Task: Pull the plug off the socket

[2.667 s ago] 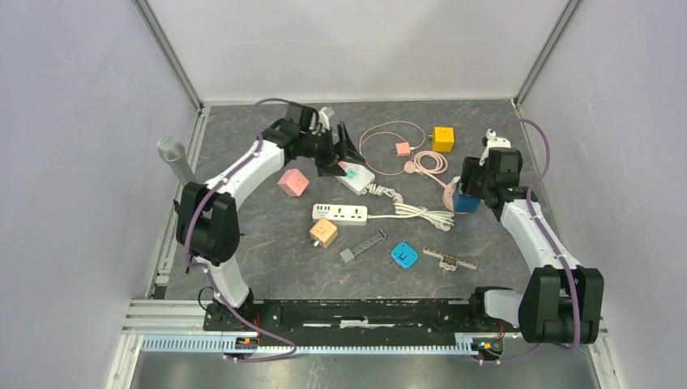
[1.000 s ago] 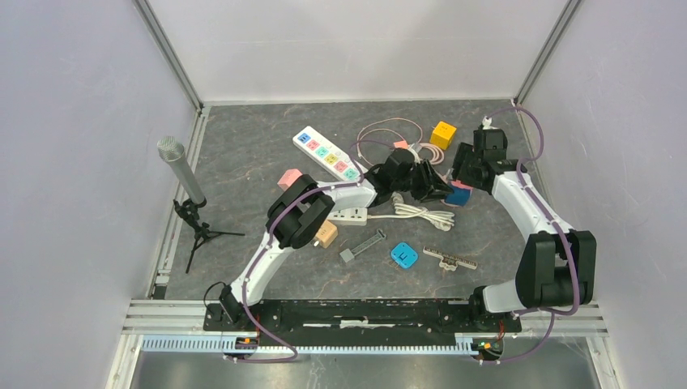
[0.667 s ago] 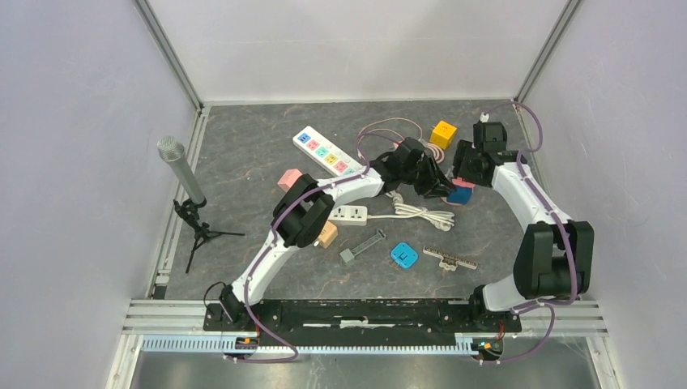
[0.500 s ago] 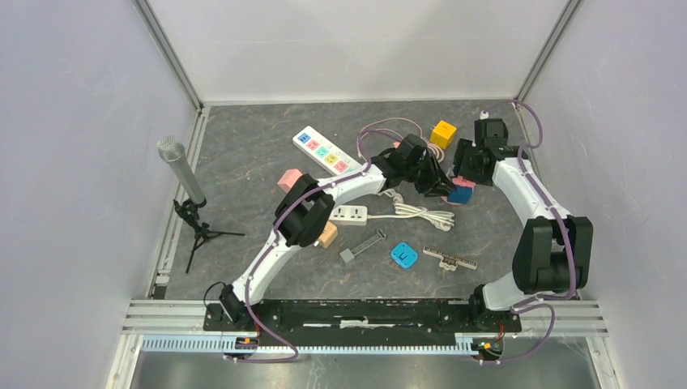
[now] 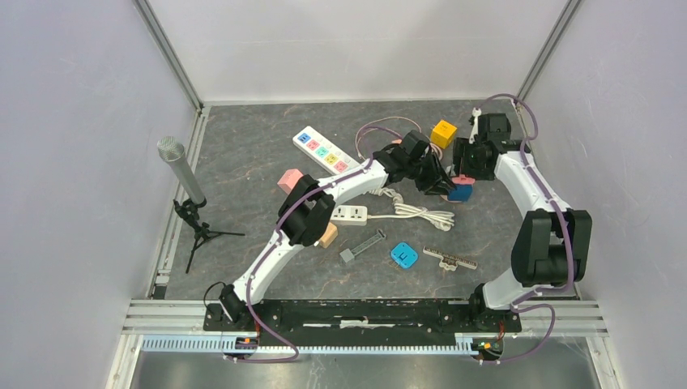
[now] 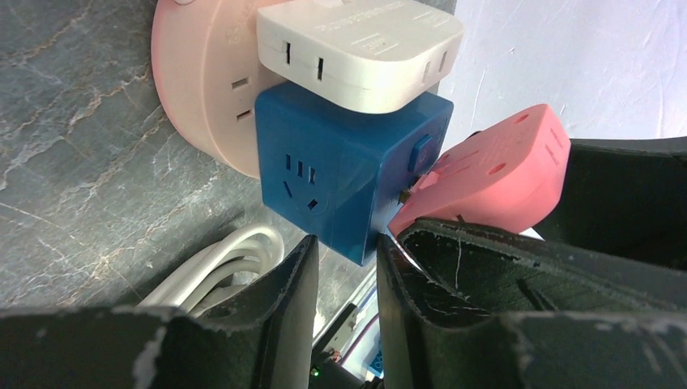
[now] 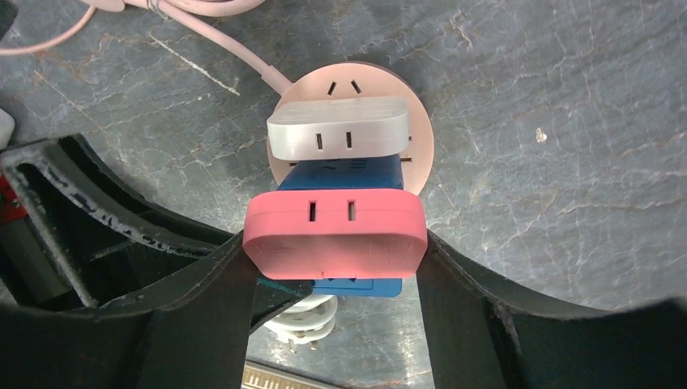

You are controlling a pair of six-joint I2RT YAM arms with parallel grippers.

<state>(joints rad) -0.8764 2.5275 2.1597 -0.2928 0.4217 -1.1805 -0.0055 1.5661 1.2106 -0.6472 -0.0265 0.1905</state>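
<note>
The pink plug [image 7: 336,231] sits on one face of the blue cube socket [image 7: 340,174]. In the left wrist view a bit of metal pin shows in the crack between them. The right gripper [image 7: 334,259] holds the pink plug, with one finger pressed on each short end. The left gripper [image 6: 347,247] is narrow, and its tips are at the bottom corner of the blue cube socket. I cannot tell if it is pinching the corner or only touching it. To do this step well, I think the right gripper should pull straight back, away from the blue cube socket and in line with the pins, with no twist. The left gripper should hold the blue cube socket down so it does not come along. On the far side of the blue cube socket are a white adapter [image 7: 336,134] and a round pink base [image 7: 417,162], so a crooked tug could drag the whole stack. The white cord [image 6: 219,259] lies coiled right by the blue cube socket, on the left gripper's side. The yellow cube [image 5: 442,134] is near, behind it. The side wall [image 5: 616,162] stands close past the right arm, so there is not much room that way. Above the blue cube socket looks like the freest way out.
</note>
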